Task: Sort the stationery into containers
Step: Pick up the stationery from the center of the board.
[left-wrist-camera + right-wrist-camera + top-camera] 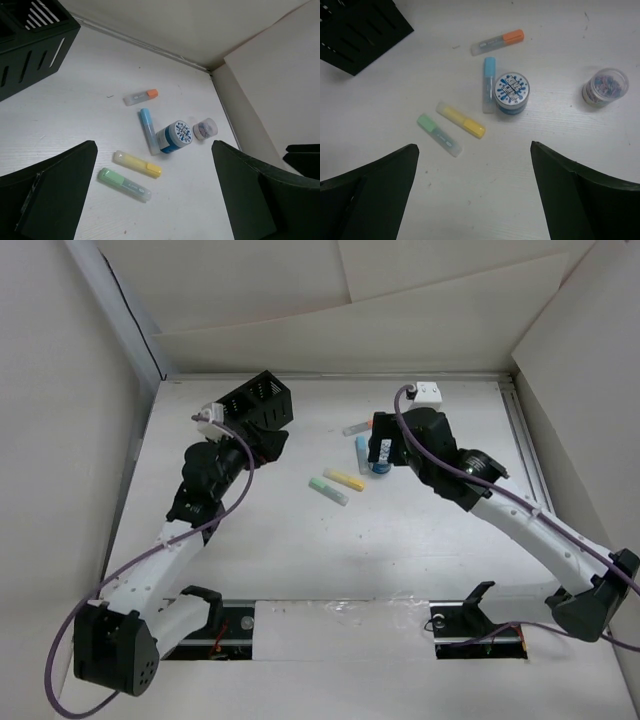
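Presently both hands are spread wide and hold nothing.

Right hand (474, 150): jaws apart, poised above the stationery. In its wrist view the items lie ahead of the open gap, none touching a finger. The yellow stick (461, 119) and the pale green stick (439, 135) lie side by side at a slant, nearest the gap. Beyond them the light blue stick (489, 84) lies against the left side of the round blue-and-white roll (512, 93). The grey stick with orange tip (497, 42) lies farthest out, apart from the rest. A small clear jar (604, 87) stands to the right, well apart from the roll in this view.

Left hand (154, 197): jaws apart. The top view places it just beside the black organiser (262, 398) at the far left of the counter (560, 130). Its wrist view faces the same group of items from the side.

All stationery lies on the counter, outside the organiser.
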